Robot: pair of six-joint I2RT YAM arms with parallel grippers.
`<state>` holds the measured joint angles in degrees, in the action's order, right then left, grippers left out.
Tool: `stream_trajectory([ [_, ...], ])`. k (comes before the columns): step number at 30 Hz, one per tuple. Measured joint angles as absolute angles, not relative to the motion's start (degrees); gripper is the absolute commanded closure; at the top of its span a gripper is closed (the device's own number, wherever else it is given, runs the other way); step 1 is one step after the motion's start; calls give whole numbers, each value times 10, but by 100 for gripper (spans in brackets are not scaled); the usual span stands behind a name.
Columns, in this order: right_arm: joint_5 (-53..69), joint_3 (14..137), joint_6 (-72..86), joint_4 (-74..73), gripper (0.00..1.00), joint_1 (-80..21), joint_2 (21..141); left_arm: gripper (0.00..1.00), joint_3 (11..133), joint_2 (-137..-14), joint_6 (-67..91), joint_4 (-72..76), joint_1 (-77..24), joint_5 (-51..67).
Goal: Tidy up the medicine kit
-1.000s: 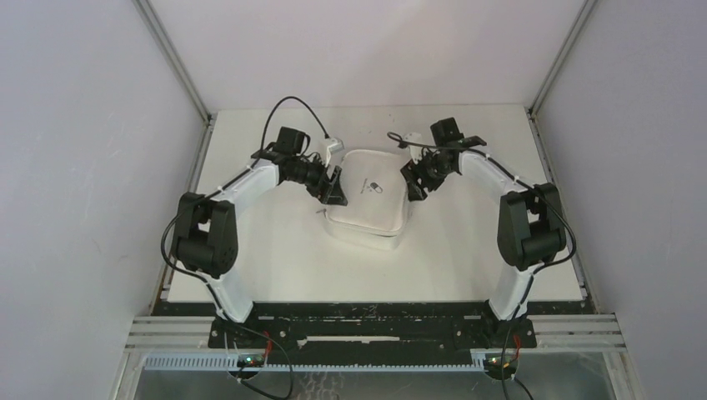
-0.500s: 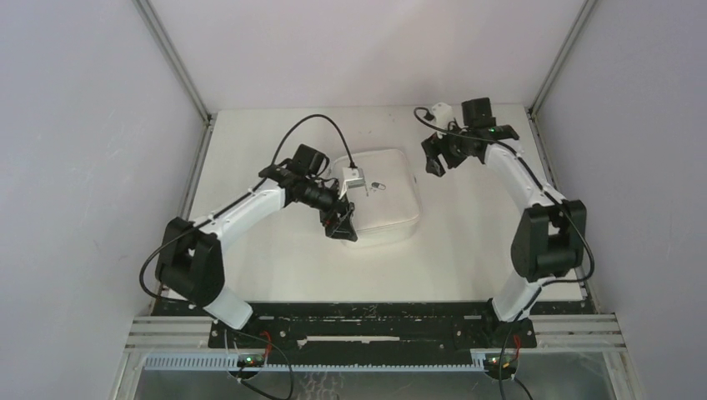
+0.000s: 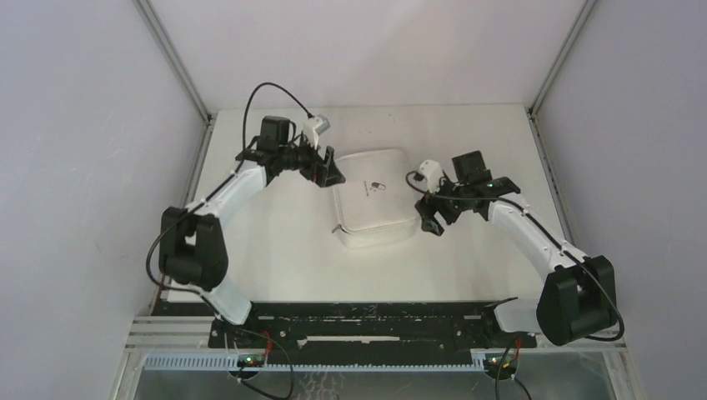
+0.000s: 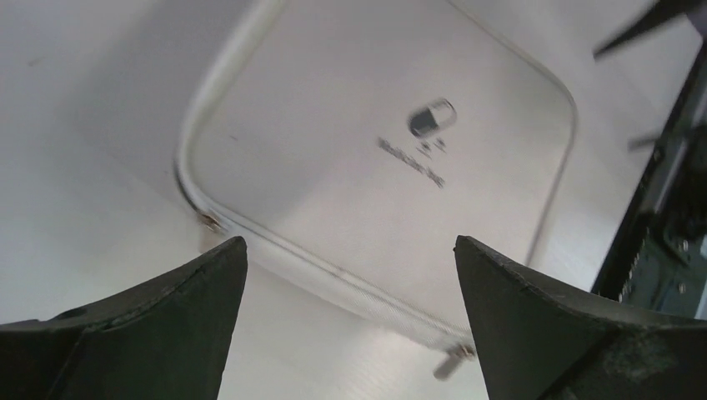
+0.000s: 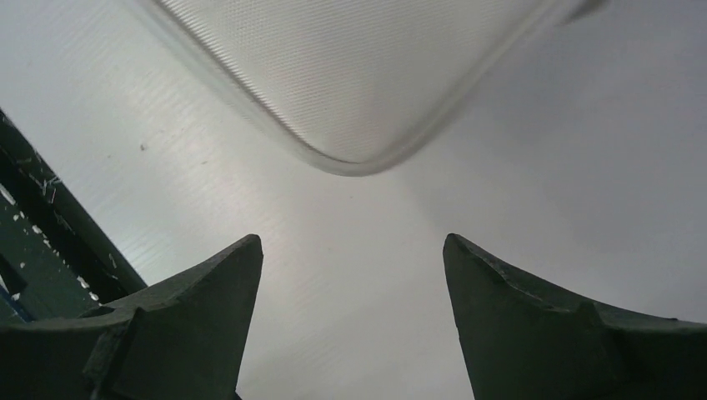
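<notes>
White table (image 3: 275,250) with the medicine kit (image 3: 373,204) lying flat at its centre, lid down and apparently zipped shut, in roughly the same place it occupied a second earlier. The left arm (image 3: 225,187) has swung from the kit's near-left corner back to its far-left corner, while the right arm (image 3: 525,233) has moved from beside the kit's far-right corner to its near-right corner. The left gripper (image 3: 328,171) hangs just beside the far-left corner with its fingers spread wide and nothing between them; over the last second it has widened further. The right gripper (image 3: 431,221) hovers over bare table near the kit's near-right corner, fingers likewise parted and empty. Neither gripper touches the case. The left wrist view shows a metal zip pull (image 4: 450,363) at one corner of the seam and the pill logo (image 4: 432,118) on the lid. Both grippers have thus let go and repositioned; with no loose items visible outside the closed case, the task appears to be at or near its end.
</notes>
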<state>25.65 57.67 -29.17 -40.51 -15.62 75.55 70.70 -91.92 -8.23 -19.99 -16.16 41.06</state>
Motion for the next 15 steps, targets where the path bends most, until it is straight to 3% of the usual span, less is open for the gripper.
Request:
stream_trajectory([
  [6,216,551,-287,-378,21,-223,773,4,817,-1050,0,-151,-147,395],
  [15,172,584,-256,-334,23,-230,875,14,897,-1166,39,-147,-147,392],
])
